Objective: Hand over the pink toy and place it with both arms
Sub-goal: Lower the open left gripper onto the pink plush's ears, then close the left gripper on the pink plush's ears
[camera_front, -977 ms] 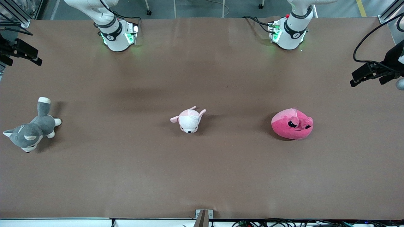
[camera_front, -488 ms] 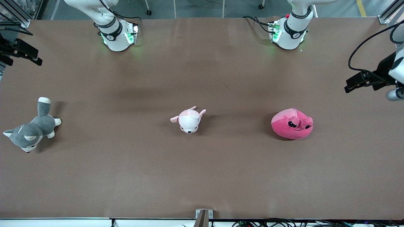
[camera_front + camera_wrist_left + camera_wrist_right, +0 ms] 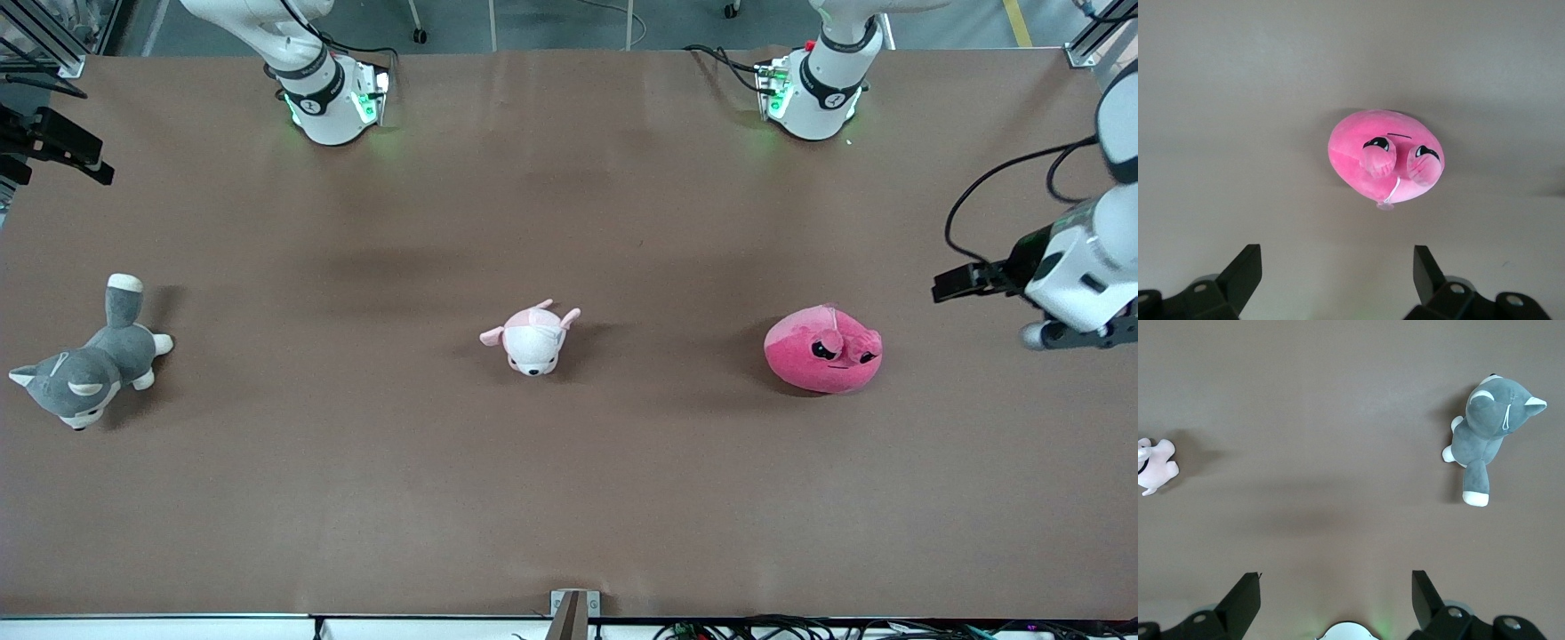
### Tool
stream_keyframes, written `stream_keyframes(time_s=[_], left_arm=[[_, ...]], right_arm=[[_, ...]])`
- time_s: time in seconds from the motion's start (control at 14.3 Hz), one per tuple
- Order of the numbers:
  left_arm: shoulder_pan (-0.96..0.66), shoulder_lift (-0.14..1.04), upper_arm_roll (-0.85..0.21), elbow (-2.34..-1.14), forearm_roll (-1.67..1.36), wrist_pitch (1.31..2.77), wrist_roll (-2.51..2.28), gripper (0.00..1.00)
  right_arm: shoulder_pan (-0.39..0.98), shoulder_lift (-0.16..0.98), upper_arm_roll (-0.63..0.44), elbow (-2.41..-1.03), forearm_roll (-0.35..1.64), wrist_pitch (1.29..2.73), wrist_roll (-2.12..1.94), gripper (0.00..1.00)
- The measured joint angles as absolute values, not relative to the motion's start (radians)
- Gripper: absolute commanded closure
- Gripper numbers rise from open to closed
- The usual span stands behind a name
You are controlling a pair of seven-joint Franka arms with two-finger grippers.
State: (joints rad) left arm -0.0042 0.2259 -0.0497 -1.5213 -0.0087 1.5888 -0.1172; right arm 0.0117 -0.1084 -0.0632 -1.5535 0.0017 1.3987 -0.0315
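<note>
Brown and matte, the surface [image 3: 569,498] carries three plush toys in a loose row, and nothing about them suggests the task has got going: the pink toy [image 3: 823,348] lies untouched toward the left arm's end of the surface, the pale pink-and-white plush [image 3: 532,337] sits near the middle, and the grey-and-white dog plush [image 3: 84,359] lies toward the right arm's end. By that layout, every step seems to be ahead: the first grasp, the lift, the pass from one arm to the other, and the final placing. The left arm reaches in from the edge of the front view at its own end of the surface, and its left end effector [image 3: 965,283] hangs in the air over bare surface beside the pink toy, well apart from it and not touching. In the left wrist view its two black fingers [image 3: 1241,275] stand wide apart with nothing between them, and the pink toy [image 3: 1385,157] lies ahead of them, roughly centred between the jaws, so this arm looks lined up for an approach. The right end effector [image 3: 67,147] shows only at the edge of the front view, off the right arm's end of the surface; it waits there, and the right wrist view shows its fingers [image 3: 1243,600] likewise spread and empty, with the dog plush and a corner of the pale plush in sight.
</note>
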Motion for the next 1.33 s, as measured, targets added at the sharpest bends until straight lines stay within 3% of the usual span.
stream_keyframes(time_s=[0.63,1.33], left_arm=[[-0.031,0.371,-0.052,-1.532,-0.01,1.653,-0.119,0.0],[-0.032,0.454,-0.052,-1.6,-0.011,1.799,-0.122,0.0]], right_arm=[[0.012,-0.108,-0.063,-1.553,0.002,1.404,-0.032,0.0],[0.012,-0.108,-0.063,-1.553,0.002,1.405,-0.032,0.0]])
